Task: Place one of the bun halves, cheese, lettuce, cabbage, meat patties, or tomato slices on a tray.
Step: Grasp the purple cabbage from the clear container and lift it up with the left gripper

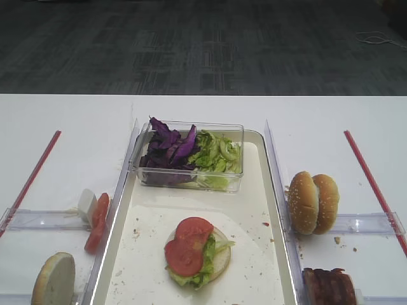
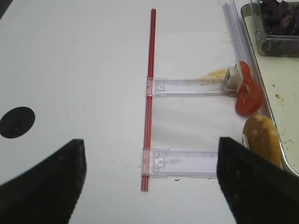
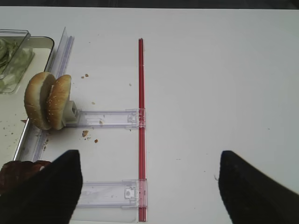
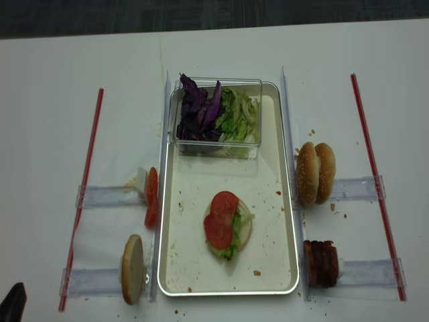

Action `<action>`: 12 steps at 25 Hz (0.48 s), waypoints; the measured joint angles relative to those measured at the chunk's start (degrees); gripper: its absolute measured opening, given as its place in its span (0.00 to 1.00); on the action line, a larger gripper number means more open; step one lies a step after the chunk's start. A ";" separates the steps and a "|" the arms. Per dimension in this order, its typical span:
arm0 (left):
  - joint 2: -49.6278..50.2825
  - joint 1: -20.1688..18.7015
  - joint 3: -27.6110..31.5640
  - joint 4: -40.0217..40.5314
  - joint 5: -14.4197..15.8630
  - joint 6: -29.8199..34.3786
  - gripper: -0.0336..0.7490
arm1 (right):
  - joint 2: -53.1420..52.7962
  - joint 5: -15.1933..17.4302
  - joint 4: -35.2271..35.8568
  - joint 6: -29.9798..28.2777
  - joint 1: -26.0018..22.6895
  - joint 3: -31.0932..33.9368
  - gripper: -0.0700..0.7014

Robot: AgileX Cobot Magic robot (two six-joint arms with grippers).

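Observation:
The cream tray (image 1: 152, 222) holds a bun half (image 1: 219, 254) topped with lettuce (image 1: 206, 264) and two tomato slices (image 1: 189, 244). At its far end a clear box holds purple cabbage (image 1: 168, 149) and more lettuce (image 1: 216, 155). On the left rack stand tomato slices (image 2: 247, 93) and a bun half (image 2: 262, 140). The right rack carries two bun halves (image 3: 48, 100) and meat patties (image 1: 329, 287). My left gripper (image 2: 149, 182) is open over the bare table left of the tray. My right gripper (image 3: 149, 186) is open over the table right of it. No cheese is in view.
Red strips (image 2: 149, 93) (image 3: 140, 116) with clear plastic rails (image 2: 187, 87) (image 3: 105, 118) run on both sides of the tray. Tall clear dividers (image 1: 276, 171) line the tray's long sides. Crumbs are scattered on the tray. A black round mark (image 2: 17, 122) is on the table at the far left.

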 joint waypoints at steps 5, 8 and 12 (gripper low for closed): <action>0.00 0.00 0.00 0.00 0.00 0.00 0.76 | 0.00 0.00 0.00 0.00 0.00 0.00 0.90; 0.00 0.00 0.00 0.00 0.00 0.00 0.76 | 0.00 0.00 0.00 0.00 0.00 0.00 0.90; 0.00 0.00 0.00 0.00 0.00 0.00 0.76 | 0.00 -0.11 0.00 0.00 0.00 0.00 0.90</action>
